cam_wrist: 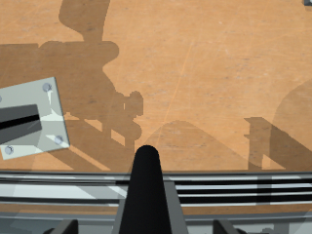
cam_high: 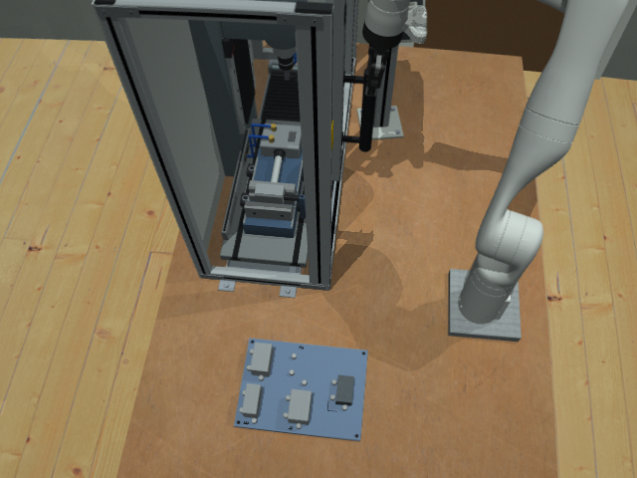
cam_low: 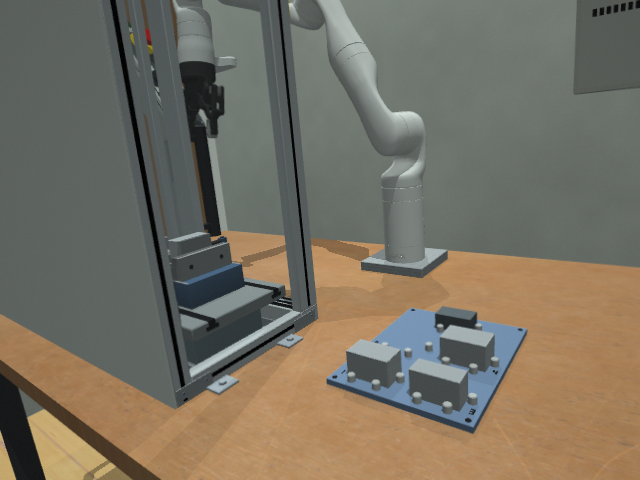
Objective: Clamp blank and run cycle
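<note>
My gripper is open at the top of the black door handle. In the wrist view the handle lies midway between the fingertips, touching neither. The door appears slid back, open. A light grey block, apparently a blank, sits behind the fixed jaw; the low bars are hidden. The dark setting master lies flat on the blue plate with three blanks. VISE AIR, CYCLE START and the amber lamp are not visible.
The guard frame stands close beside the handle. The control column is just behind my gripper, with its foot plate on the table. A spindle hangs inside the guard. One nest on the plate holds only pegs.
</note>
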`<action>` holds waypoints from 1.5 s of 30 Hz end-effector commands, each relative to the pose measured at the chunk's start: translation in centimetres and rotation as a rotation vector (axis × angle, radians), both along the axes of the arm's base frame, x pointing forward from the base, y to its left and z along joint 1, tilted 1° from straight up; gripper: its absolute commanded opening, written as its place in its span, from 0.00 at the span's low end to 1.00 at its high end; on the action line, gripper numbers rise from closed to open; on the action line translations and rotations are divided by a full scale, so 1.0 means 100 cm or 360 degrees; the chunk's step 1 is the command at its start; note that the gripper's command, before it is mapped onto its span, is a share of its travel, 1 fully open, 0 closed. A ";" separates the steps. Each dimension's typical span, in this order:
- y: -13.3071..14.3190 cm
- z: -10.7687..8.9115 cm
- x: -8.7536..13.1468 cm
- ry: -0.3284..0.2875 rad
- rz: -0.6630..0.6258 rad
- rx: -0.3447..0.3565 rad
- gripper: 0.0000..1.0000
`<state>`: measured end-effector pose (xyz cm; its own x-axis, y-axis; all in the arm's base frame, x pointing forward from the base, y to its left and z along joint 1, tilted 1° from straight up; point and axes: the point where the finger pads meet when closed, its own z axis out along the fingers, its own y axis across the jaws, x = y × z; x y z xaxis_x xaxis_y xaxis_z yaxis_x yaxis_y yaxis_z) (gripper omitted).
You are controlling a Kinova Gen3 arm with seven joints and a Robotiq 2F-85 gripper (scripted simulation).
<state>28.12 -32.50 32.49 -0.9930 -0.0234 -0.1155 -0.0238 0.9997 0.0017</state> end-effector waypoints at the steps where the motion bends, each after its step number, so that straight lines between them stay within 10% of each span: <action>1: 0.000 0.001 0.000 -0.0001 0.0000 -0.0002 0.80; 2: 0.000 0.001 0.000 -0.0001 0.0000 -0.0002 0.80; 3: 0.000 0.001 0.000 -0.0001 0.0000 -0.0002 0.39; 45: 0.000 0.001 0.000 -0.0001 0.0000 -0.0002 0.39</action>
<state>28.12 -32.50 32.49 -0.9930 -0.0234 -0.1155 -0.0238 0.9997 0.0017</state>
